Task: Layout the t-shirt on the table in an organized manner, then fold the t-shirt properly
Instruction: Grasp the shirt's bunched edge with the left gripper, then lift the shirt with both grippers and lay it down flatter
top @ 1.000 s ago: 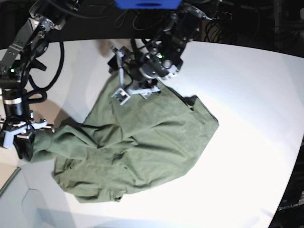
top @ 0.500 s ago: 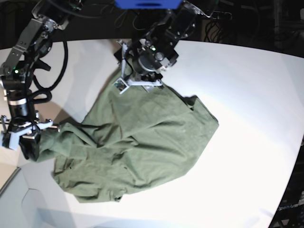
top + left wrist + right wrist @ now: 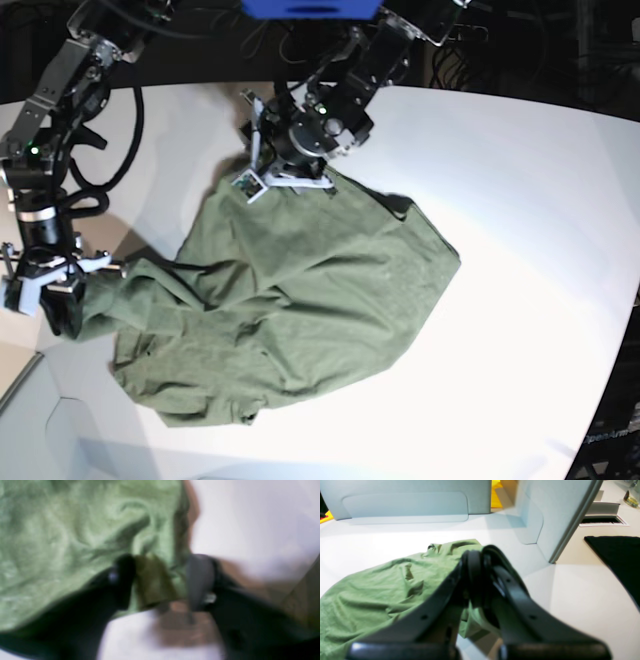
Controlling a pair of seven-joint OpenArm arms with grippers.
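Observation:
The olive-green t-shirt (image 3: 300, 300) lies crumpled on the left half of the white table (image 3: 520, 200). My left gripper (image 3: 255, 180) is down at the shirt's far top edge. In the blurred left wrist view its two fingers stand either side of a raised fold of t-shirt (image 3: 75, 530), and the left gripper (image 3: 160, 580) is closing on that fold. At the shirt's left end my right gripper (image 3: 58, 298) is shut on the fabric. The right wrist view shows the right gripper (image 3: 477, 560) with its fingers together, t-shirt (image 3: 382, 590) hanging beneath them.
Grey partition panels (image 3: 405, 500) stand beyond the table (image 3: 582, 600), with a black mat (image 3: 615, 555) at the right. Dark cables run along the back edge (image 3: 200, 40). A grey panel (image 3: 40, 430) sits at the front left. The table's curved edge (image 3: 612, 370) runs down the right.
The left gripper has moved down and left along the shirt's top edge and is closing onto a fold. The shirt's top corner is between its fingers. The right gripper stays shut.

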